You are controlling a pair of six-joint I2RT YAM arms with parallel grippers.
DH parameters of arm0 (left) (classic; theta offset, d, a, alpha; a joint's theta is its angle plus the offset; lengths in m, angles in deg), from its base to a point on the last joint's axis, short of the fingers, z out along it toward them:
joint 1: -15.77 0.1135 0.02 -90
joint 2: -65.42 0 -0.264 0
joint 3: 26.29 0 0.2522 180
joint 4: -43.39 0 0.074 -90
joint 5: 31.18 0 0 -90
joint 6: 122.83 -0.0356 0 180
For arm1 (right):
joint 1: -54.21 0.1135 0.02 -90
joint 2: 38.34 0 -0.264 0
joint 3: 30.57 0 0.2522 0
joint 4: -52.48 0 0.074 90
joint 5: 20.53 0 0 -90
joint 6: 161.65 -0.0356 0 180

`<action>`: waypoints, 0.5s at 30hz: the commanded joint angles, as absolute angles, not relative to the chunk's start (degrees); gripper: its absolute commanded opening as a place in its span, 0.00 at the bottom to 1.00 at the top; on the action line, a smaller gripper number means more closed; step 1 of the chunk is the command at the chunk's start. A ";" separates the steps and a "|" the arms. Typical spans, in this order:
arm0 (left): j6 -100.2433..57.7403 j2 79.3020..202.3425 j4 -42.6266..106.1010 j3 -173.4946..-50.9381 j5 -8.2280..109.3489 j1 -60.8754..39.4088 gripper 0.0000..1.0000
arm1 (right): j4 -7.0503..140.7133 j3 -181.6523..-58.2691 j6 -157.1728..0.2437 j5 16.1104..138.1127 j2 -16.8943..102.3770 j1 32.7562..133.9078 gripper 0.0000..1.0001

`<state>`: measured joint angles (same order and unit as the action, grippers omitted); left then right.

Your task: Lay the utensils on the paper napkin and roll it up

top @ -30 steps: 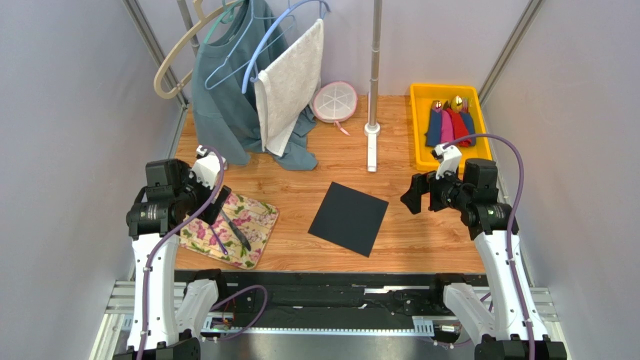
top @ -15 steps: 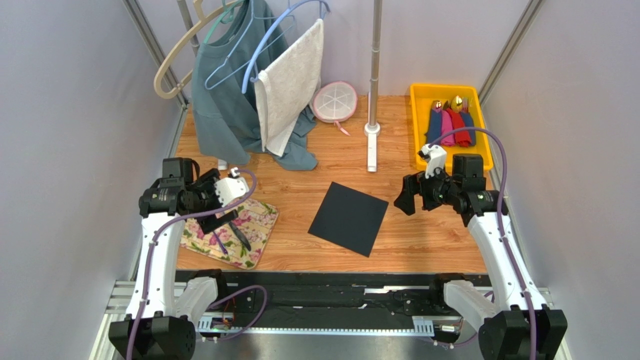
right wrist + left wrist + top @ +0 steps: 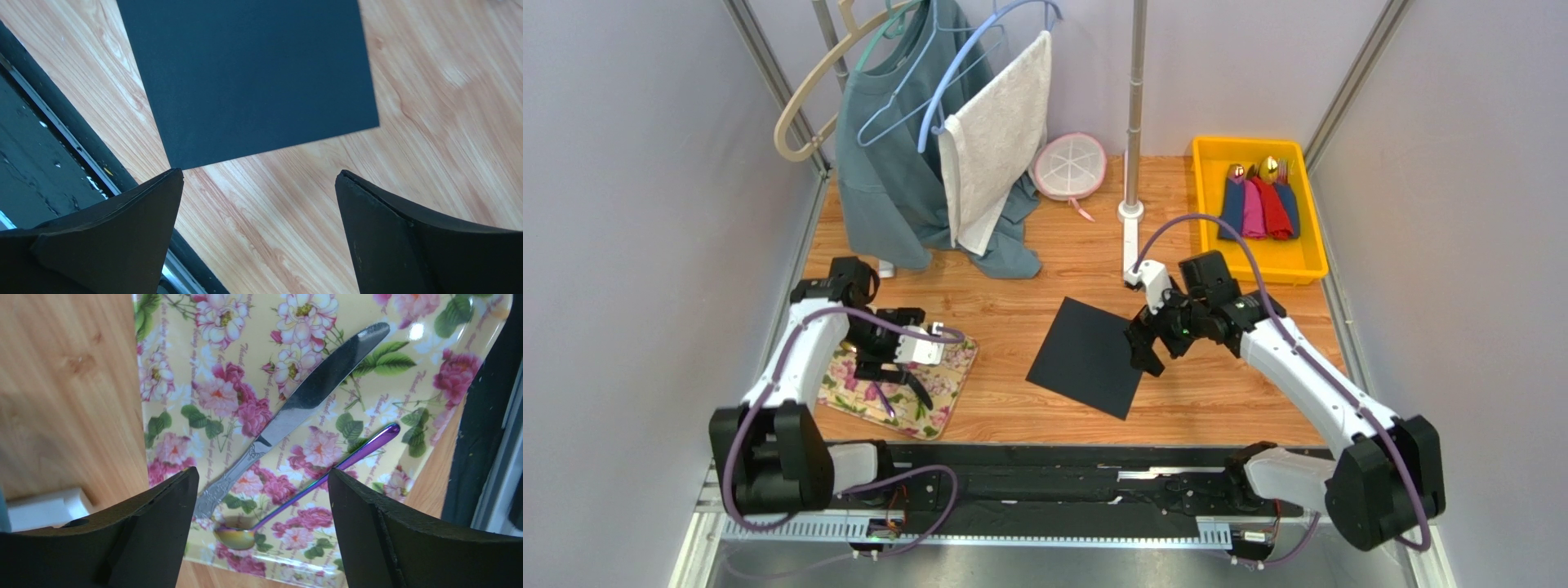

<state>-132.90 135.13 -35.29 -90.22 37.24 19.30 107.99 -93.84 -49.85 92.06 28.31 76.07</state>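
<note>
A slim knife (image 3: 307, 401) and a spoon with a purple handle (image 3: 347, 459) and shiny bowl (image 3: 236, 538) lie on the floral mat (image 3: 184, 373) at the table's near left. They appear as dark strips (image 3: 906, 390) from above. My left gripper (image 3: 263, 474) hovers open just above them, its fingers either side of the knife handle and spoon bowl, touching neither. The black paper napkin (image 3: 1087, 355) lies flat at mid-table. My right gripper (image 3: 1146, 337) hangs open over its right edge, and in the right wrist view the napkin (image 3: 245, 73) has a corner just ahead of the gripper (image 3: 258, 174).
A yellow bin (image 3: 1210, 208) at the back right holds rolled coloured napkins with gold cutlery. A rack post (image 3: 1130, 233) stands behind the napkin. Clothes and a towel (image 3: 989, 147) hang at the back left beside a pink round lid (image 3: 1070, 165).
My left gripper has swung down and right over the floral mat's utensils. My right arm has reached left and down from beside the yellow bin to the napkin's right edge.
</note>
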 commanded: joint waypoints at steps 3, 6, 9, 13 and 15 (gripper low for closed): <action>-141.03 144.95 -37.15 -97.78 37.21 18.32 0.84 | 102.80 -98.28 -39.14 91.27 34.95 82.94 1.00; -138.05 147.06 -39.62 -100.95 35.71 18.32 0.85 | 101.66 -99.87 -35.18 91.09 39.17 87.15 1.00; -137.16 146.89 -40.15 -101.22 35.62 18.32 0.85 | 100.69 -100.84 -30.35 90.48 44.35 91.02 0.99; -136.46 145.31 -38.75 -99.55 35.62 18.32 0.85 | 102.00 -105.83 -28.49 89.95 53.14 92.70 0.96; -135.23 144.43 -37.87 -98.94 35.10 18.32 0.85 | 101.75 -106.64 -28.76 89.43 56.56 92.79 0.95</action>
